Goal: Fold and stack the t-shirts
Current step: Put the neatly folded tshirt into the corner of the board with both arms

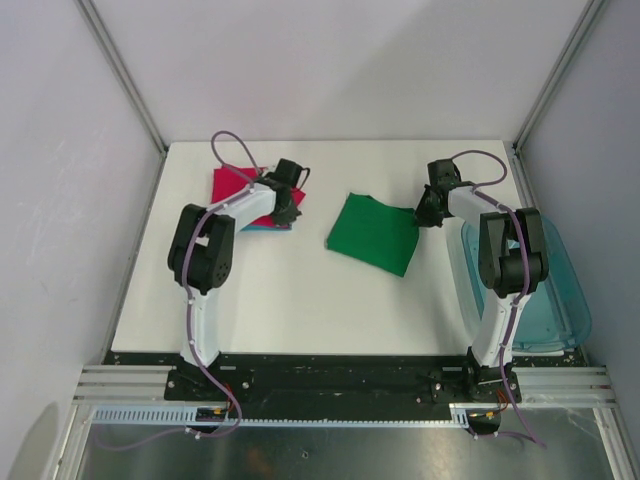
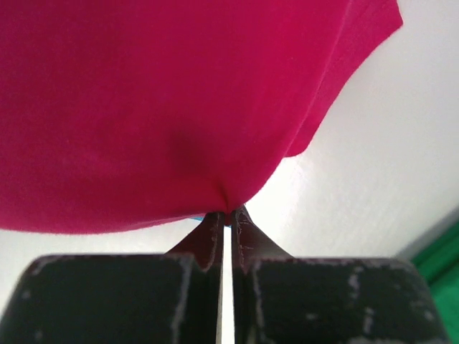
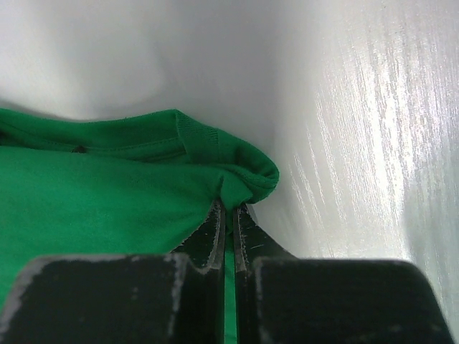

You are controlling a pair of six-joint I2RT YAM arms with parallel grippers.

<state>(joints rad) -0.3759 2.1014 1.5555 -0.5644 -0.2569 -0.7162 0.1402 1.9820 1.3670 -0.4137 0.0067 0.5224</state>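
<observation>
The magenta-red t-shirt (image 1: 232, 184) lies folded at the back left of the table, on a light blue t-shirt whose edge (image 1: 262, 228) barely shows. My left gripper (image 1: 287, 205) is shut on the magenta-red shirt's edge (image 2: 179, 107), cloth pinched between the fingertips (image 2: 215, 223). The green t-shirt (image 1: 375, 233) lies folded at the table's middle. My right gripper (image 1: 428, 212) is shut on its right corner (image 3: 244, 179); green cloth shows between the fingertips (image 3: 239, 222). A strip of green also shows at the right edge of the left wrist view (image 2: 443, 265).
A translucent blue-green plastic bin (image 1: 560, 290) sits at the table's right edge beside the right arm. White walls enclose the white table (image 1: 300, 300) on three sides.
</observation>
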